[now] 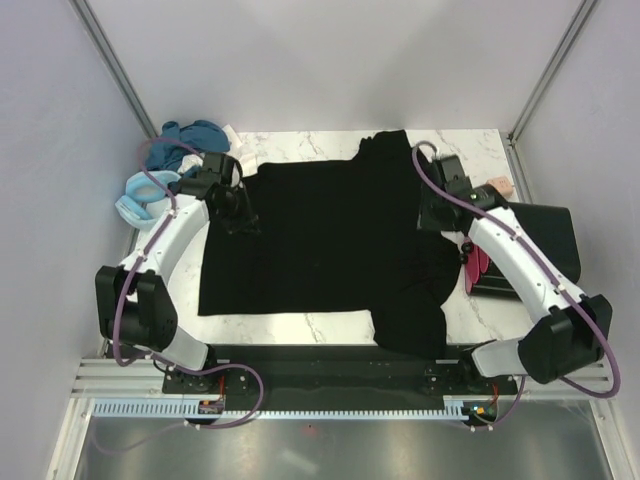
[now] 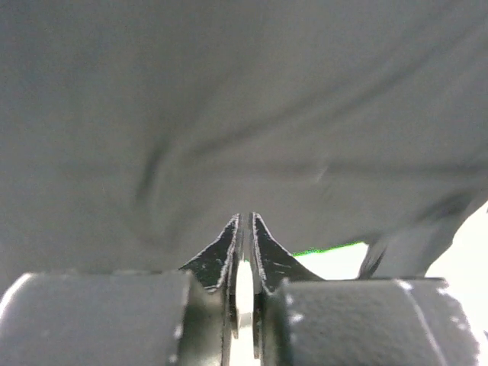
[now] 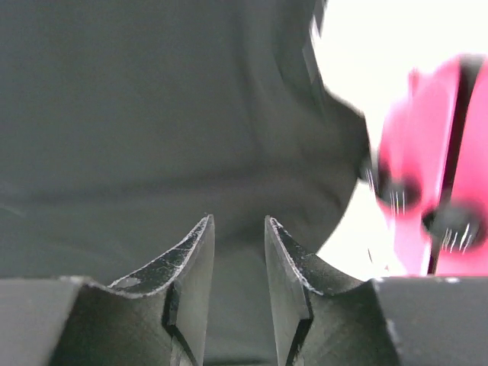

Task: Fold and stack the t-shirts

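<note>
Covering most of the table [image 1: 300, 325], black t-shirt [image 1: 330, 240] lies below both pincers' tips.

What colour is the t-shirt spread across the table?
Black t-shirt, clearest in the top external view.

Black t-shirt [image 1: 330, 240] spread flat mid-table; teal, light-blue shirts [image 1: 170, 165] bunched far-left, apparently unfolded.

Top view: looks steeply down from above and behind the arm bases onto the whole table [image 1: 300, 325]. Both wrist views: very close, low over the black shirt [image 1: 330, 240], which all three views share.
</note>
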You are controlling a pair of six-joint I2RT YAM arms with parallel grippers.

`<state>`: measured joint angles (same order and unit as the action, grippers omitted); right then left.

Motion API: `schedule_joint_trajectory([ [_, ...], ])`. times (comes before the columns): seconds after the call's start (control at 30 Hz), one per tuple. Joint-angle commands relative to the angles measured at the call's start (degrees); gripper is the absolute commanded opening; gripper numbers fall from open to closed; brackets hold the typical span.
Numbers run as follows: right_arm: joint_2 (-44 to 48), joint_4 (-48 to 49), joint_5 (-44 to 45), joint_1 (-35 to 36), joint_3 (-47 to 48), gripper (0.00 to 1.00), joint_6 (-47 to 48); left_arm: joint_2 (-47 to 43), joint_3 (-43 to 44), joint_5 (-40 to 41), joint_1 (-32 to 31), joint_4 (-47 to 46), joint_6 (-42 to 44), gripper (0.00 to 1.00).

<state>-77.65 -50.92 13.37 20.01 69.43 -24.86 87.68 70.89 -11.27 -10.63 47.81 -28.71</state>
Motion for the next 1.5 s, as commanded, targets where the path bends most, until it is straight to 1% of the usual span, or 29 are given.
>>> schedule_joint_trajectory([
  [0.0, -8.1, 10.55, -1.32, -1.55, 13.88, 0.41, 4.03, 0.29, 15.02, 11.0, 0.61, -3.87, -6.97, 0.15],
  [0.07, -11.63, 12.85, -3.16, -2.69, 17.21, 0.42, 5.43, 4.66, 19.26, 11.09, 0.7, -3.87, -7.59, 0.16],
  [0.1, -15.91, 14.69, -6.22, -3.22, 18.36, 0.43, 5.96, 6.0, 22.5, 12.83, 0.7, -3.78, -7.68, 0.17],
  [0.13, -18.13, 15.31, -7.38, -3.74, 19.68, 0.45, 6.14, 7.32, 23.84, 13.89, 0.88, -3.78, -7.5, 0.18],
  [0.17, -20.24, 16.1, -8.43, -4.53, 22.48, 0.45, 6.32, 10.03, 25.16, 13.82, 1.05, -3.87, -7.07, 0.2],
  [0.2, -24.44, 18.2, -10.18, -4.8, 23.9, 0.45, 7.01, 11.45, 28.3, 13.64, 1.31, -3.78, -6.45, 0.25],
  [0.23, -26.74, 19.0, -10.98, -5.07, 25.74, 0.47, 7.37, 13.11, 29.9, 12.94, 2.1, -3.69, -5.58, 0.28],
  [0.27, -29.38, 19.45, -11.51, -5.68, 31.67, 0.5, 7.81, 14.44, 31.48, 12.07, 2.89, -3.78, -5.31, 0.32],
  [0.3, -35.15, 19.54, -11.78, -6.03, 35.56, 0.51, 8.25, 17.67, 34.89, 11.54, 3.6, -3.78, -5.04, 0.33],
  [0.33, -38.16, 19.45, -12.39, -6.38, 39.52, 0.51, 8.25, 19.09, 36.49, 7.88, 5.26, -3.78, -4.52, 0.33],
  [0.37, -41.24, 19.45, -12.92, -7.43, 47.56, 0.51, 7.9, 20.33, 37.9, 6.71, 5.79, -3.87, -4.25, 0.33],
  [0.4, -46.92, 19.19, -13.27, -7.7, 51.73, 0.54, 7.55, 22.43, 39.74, 5.83, 6.32, -3.87, -4.08, 0.33],
  [0.47, -51.44, 19.27, -14.77, -7.97, 60.86, 0.61, 7.37, 23.67, 40.55, 3.37, 6.94, -3.78, -3.28, 0.33],
  [0.5, -54.6, 20.84, -15.47, -7.88, 62.48, 0.6, 7.63, 23.94, 40.29, 2.57, 7.03, -3.78, -3.11, 0.33],
  [0.53, -55.76, 22.34, -16.17, -8.14, 63.37, 0.59, 7.55, 24.38, 40.03, 1.26, 7.03, -4.13, -2.59, 0.33],
  [0.57, -56.55, 24.0, -15.92, -8.23, 63.55, 0.54, 7.11, 24.38, 39.76, 0.99, 7.03, -4.3, -2.23, 0.33],
  [0.6, -58.13, 27.76, -16.0, -8.41, 63.29, 0.53, 6.41, 24.56, 38.98, 0.9, 7.03, -4.48, -2.05, 0.33],
  [0.63, -59.1, 29.71, -16.44, -8.67, 63.2, 0.54, 5.8, 24.99, 38.54, 0.37, 7.03, -4.83, -1.62, 0.32],
  [0.67, -60.07, 31.13, -16.53, -9.28, 64.24, 0.59, 4.05, 25.26, 38.44, -0.15, 7.12, -5.01, -1.61, 0.32],
  [0.7, -62.08, 33.49, -16.88, -9.64, 64.95, 0.6, 3.25, 25.61, 38.44, -0.68, 7.12, -5.1, -2.14, 0.32],
  [0.83, -67.62, 37.46, -17.58, -11.57, 68.9, 0.61, -1.76, 26.84, 38.53, -5.86, 6.94, -5.89, -4.25, 0.31],
  [0.9, -70.52, 40.26, -18.11, -12.18, 70.05, 0.63, -4.83, 26.93, 38.44, -6.22, 6.42, -6.24, -4.86, 0.31],
  [0.93, -71.32, 40.98, -18.02, -13.06, 70.23, 0.64, -5.8, 27.19, 38.44, -6.4, 6.15, -6.33, -4.87, 0.31],
  [1.0, -73.25, 42.29, -17.94, -13.85, 71.11, 0.62, -9.13, 27.37, 38.18, -6.84, 5.89, -6.24, -4.86, 0.31],
  [1.13, -74.84, 45.2, -16.62, -16.22, 70.93, 0.59, -12.57, 26.67, 35.37, -7.63, 5.8, -6.33, -6.27, 0.31],
  [1.23, -76.51, 45.29, -15.56, -17.54, 71.72, 0.58, -14.94, 25.79, 33.17, -7.63, 5.27, -6.33, -6.62, 0.3],
  [1.3, -77.65, 45.29, -16.35, -18.42, 72.16, 0.58, -17.05, 25.09, 32.29, -7.45, 4.66, -6.42, -6.71, 0.29],
  [1.47, -79.76, 43.53, -18.64, -19.04, 74.1, 0.58, -18.99, 22.1, 31.24, -7.28, 3.95, -6.33, -6.62, 0.29],
])
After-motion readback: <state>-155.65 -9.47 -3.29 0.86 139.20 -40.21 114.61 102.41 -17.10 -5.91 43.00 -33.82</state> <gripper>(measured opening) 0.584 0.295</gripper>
